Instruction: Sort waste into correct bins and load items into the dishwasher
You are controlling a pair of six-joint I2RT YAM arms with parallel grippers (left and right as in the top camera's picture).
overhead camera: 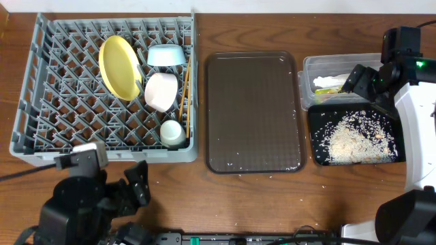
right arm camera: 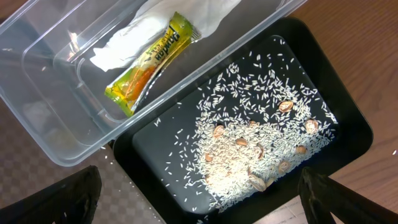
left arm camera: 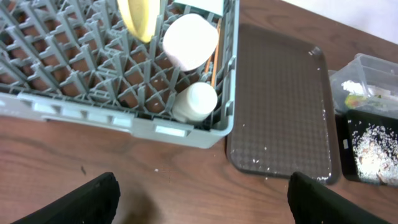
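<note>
inside black tray: loose rice; wrapper in clear tub | left gripper, right gripper: jaws spread

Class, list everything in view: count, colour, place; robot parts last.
dish rack: 1, grey, left
plate: 1, yellow, in rack
blue bowl: 1, light blue, in rack
white bowl: 1, white, in rack
cup: 1, white, in rack
chopsticks: pair, wooden, in rack
serving tray: 1, dark brown, centre
tub: 1, clear, right
snack wrapper: 1, green-and-yellow, in tub
napkin: 1, white, in tub
black tray: 1, black, beside tub
rice scraps: many, white, in black tray
table: 1, brown, underneath
left gripper: 1, black, near rack
right gripper: 1, black, near tub
</note>
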